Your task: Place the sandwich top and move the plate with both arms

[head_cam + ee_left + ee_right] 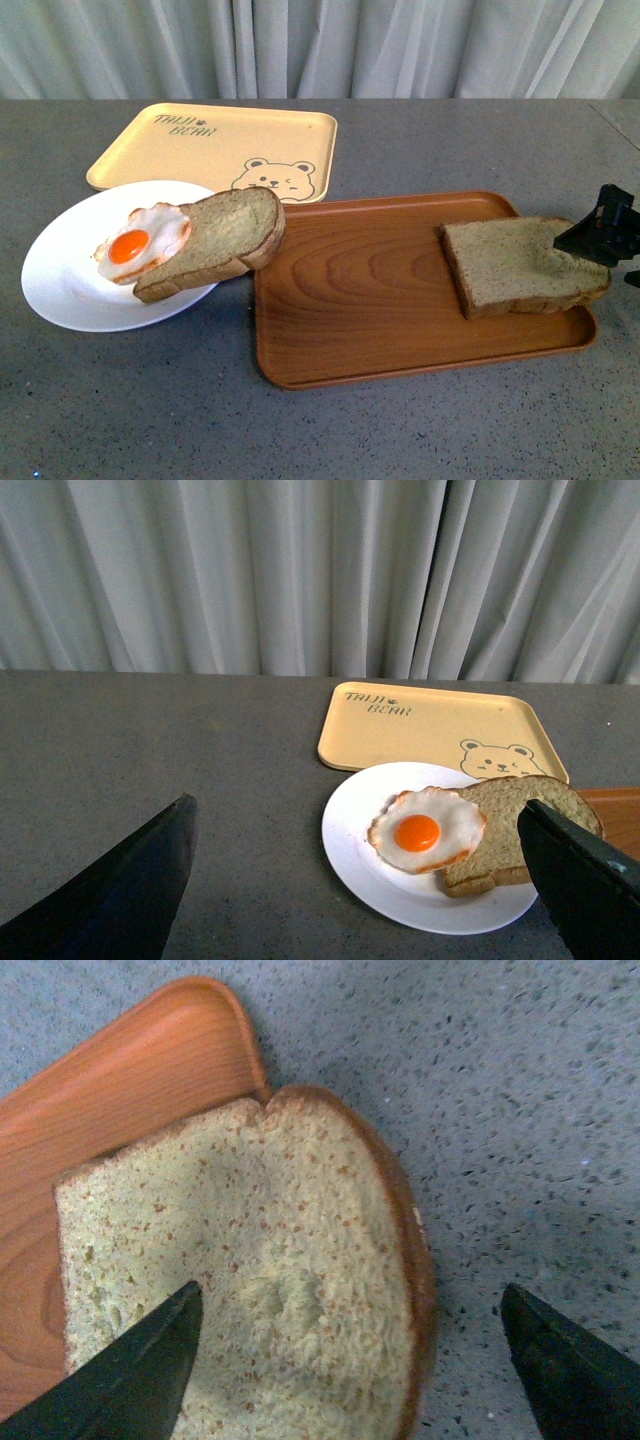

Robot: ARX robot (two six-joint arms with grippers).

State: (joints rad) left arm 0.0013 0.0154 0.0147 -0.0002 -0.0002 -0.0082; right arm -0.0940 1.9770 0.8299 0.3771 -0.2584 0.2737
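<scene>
Sandwich top (520, 265) is lying flat at the right end of the brown wood-grain tray (350, 300), crumb side up. Its crusted far-right edge is hanging just past the tray's rim, above the grey table (450, 430). In the right wrist view the sandwich top (260, 1260) is filling the middle of the picture, with the tray (110, 1090) under one side and bare table beyond the crust.

The right gripper (600, 235) is hovering at that overhanging end. Whether it is touching the bread cannot be told. Its jaws are standing wide apart and holding nothing: in the right gripper's (350, 1295) own view one finger (130, 1375) is showing over the crumb and the other over the table past the crust.

Well apart to the left, the white plate (60, 280) is sitting just beside the tray's left rim. It is carrying a fried egg (135, 243) and a smaller slice (215, 245) that is reaching over the plate's right rim. A yellow bear tray (200, 150) is lying behind the plate.

The left gripper (357, 808) is showing only in its own wrist view, jaws spread wide and empty, with the plate (380, 890) showing between them.
</scene>
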